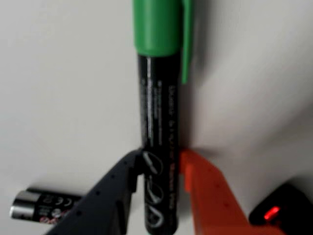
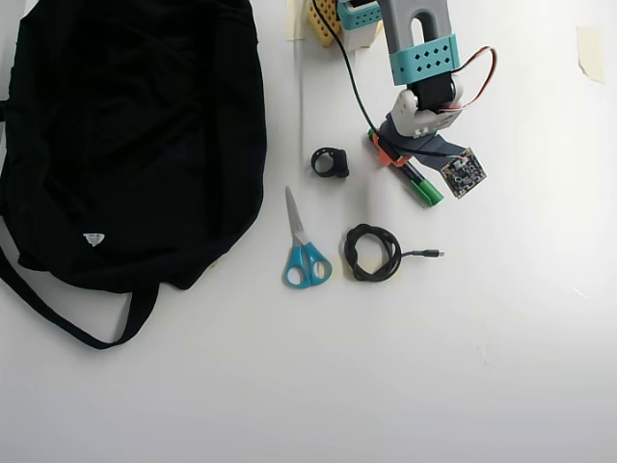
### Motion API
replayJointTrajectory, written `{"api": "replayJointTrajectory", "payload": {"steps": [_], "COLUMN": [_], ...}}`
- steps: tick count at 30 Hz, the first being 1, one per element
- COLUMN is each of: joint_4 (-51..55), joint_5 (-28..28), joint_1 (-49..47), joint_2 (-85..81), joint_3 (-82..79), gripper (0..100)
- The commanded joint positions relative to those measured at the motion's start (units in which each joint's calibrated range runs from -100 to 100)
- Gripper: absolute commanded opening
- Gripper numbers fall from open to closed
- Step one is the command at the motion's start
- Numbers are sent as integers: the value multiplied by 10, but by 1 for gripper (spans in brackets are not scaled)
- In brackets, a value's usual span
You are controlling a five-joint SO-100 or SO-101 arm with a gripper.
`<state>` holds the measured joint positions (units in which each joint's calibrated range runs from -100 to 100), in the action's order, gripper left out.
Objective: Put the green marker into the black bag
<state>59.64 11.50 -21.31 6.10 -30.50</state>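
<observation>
Hand (image 1: 161, 169) grips the green marker (image 1: 159, 122); its white lettering is too blurred to read.

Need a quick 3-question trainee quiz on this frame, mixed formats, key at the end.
1. True or false: in the wrist view the gripper has one dark finger and one orange finger on either side of the marker.
2. In the overhead view, which lies nearest the bag? A) cable B) scissors C) marker
3. Fill in: in the wrist view, the small cylinder lying at lower left is a ____.

Key: 1 true; 2 B; 3 battery.
</observation>
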Motion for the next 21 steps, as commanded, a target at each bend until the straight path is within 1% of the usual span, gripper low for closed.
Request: {"api": "replayJointTrajectory", "payload": {"steps": [1, 4, 13, 21], "joint_4": [6, 26, 145, 181], "joint_5": [-1, -1, -1, -1], "joint_1": [1, 1, 1, 0], "joint_2": [-10, -10, -10, -25], "joint_3": [23, 44, 145, 184], "gripper": [2, 2, 2, 2]}}
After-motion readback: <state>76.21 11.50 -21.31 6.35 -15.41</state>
